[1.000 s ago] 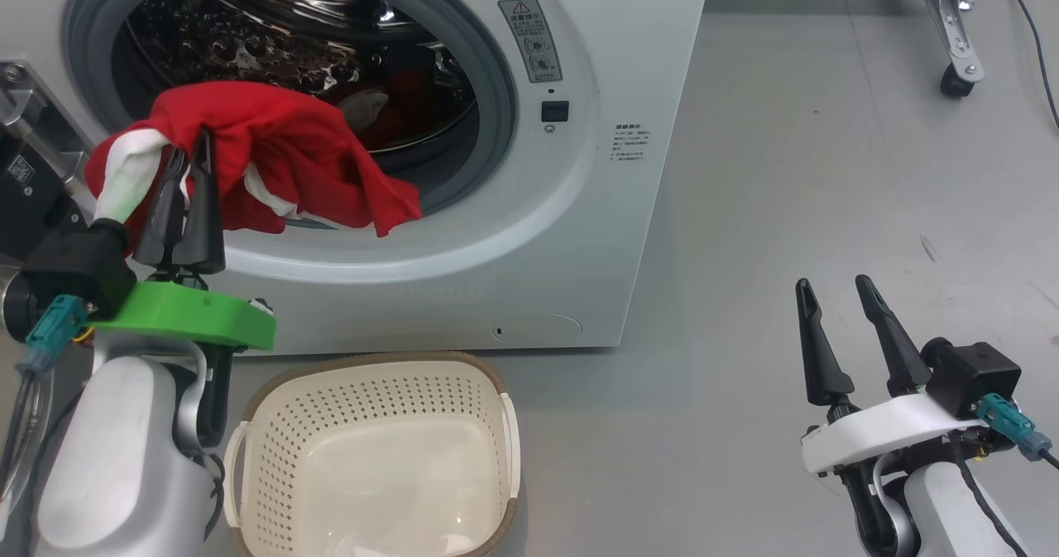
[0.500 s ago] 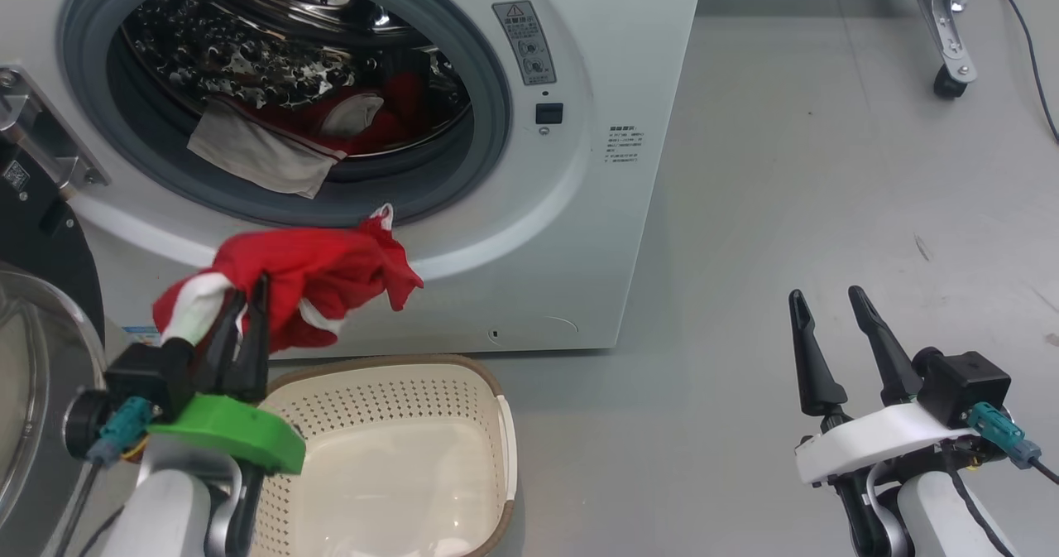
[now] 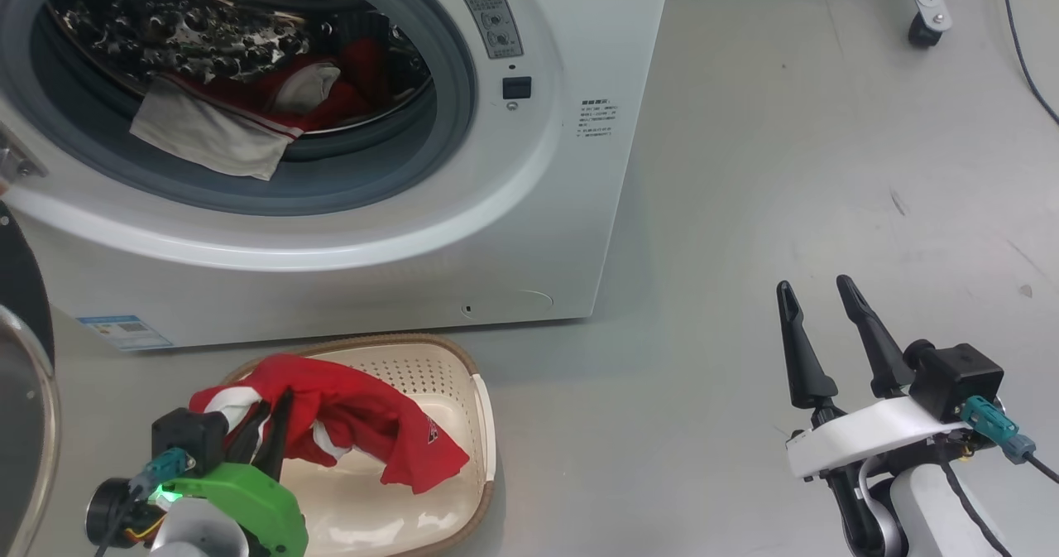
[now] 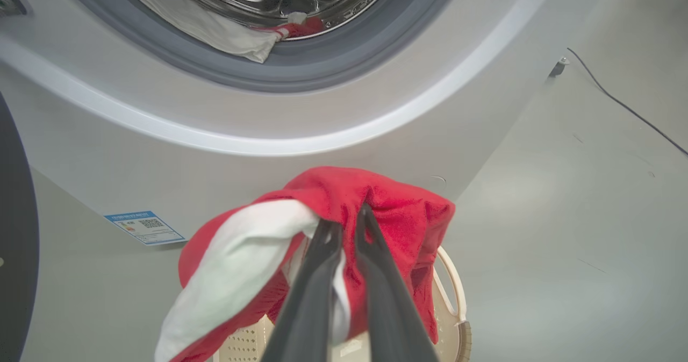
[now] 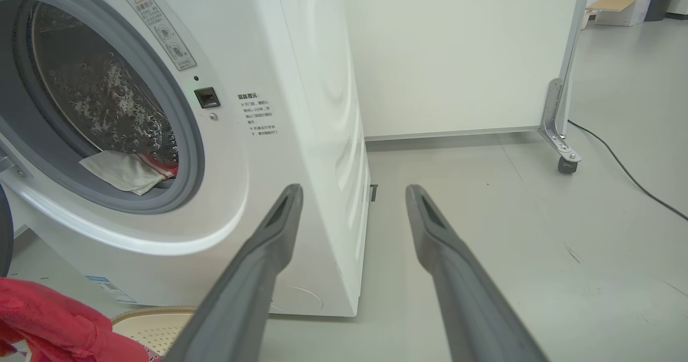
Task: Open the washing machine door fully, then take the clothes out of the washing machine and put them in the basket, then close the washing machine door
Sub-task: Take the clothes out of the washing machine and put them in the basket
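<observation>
Grey smooth floor [image 3: 745,209] spreads in front of a big white boxy front-loading washing machine [image 3: 563,209], with a castor wheel [image 3: 922,31] and a thin black cable [image 3: 1022,52] far off to the right. Its round door [image 3: 16,292], with a glossy black rim and clear glass centre, stands swung open at the left edge of the head view. Inside the perforated steel drum [image 3: 165,19] lie more clothes: a light grey cloth [image 3: 207,131] hangs out over the grey rubber seal [image 3: 447,127], with red fabric [image 3: 347,85] behind it. A small cream perforated plastic basket [image 3: 484,424] with a brown woven-look rim sits on the floor just before the machine. The left gripper [image 4: 346,222] is clamped on a bright red garment with white trim [image 3: 364,424], holding it over the basket's left half; its lower end droops inside the rim, though whether it touches the bottom is unclear. The right gripper [image 3: 813,284] hangs well apart to the right, above bare floor, its fingers spread wide and holding nothing.
</observation>
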{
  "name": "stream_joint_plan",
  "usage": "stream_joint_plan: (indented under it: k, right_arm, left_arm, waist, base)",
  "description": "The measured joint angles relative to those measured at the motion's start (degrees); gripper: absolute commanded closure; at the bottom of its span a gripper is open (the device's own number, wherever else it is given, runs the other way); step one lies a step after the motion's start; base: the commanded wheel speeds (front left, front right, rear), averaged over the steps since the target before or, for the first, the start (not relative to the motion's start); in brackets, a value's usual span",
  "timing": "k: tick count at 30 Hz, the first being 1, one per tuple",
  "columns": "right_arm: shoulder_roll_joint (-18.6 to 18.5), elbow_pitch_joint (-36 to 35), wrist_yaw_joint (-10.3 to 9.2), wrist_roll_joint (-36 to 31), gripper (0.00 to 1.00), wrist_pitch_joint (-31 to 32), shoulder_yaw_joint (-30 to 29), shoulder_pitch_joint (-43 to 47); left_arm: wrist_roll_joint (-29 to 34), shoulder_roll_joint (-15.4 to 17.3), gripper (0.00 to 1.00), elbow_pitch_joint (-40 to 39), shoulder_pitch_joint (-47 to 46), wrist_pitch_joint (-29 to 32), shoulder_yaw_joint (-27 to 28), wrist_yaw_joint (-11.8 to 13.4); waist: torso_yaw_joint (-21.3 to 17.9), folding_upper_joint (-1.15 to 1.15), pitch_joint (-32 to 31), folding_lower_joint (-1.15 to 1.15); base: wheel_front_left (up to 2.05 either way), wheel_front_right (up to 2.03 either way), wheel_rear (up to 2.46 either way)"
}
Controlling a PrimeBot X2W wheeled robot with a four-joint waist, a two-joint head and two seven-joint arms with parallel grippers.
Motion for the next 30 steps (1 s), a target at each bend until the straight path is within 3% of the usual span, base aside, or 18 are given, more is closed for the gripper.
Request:
stream_joint_plan:
  k: [13, 30]
  right_arm:
    - [0.08, -1.98, 0.00, 0.00, 0.00, 0.09, 0.46, -2.76]
    - [1.25, -2.31, 0.00, 0.00, 0.00, 0.09, 1.03, -6.83]
  left_arm:
    - [0.74, 1.21, 1.00, 5.99, -0.38, 3.96, 0.02, 0.43]
    - [0.58, 2.31, 1.00, 15.77, -7.82, 6.98, 1.30, 1.66]
  waist:
    - [-3.37, 0.00, 6.54, 0.00]
    - [-9.88, 0.00, 16.59, 0.00]
  base:
    - [0.00, 0.00, 0.00]
    - [0.00, 0.00, 0.00]
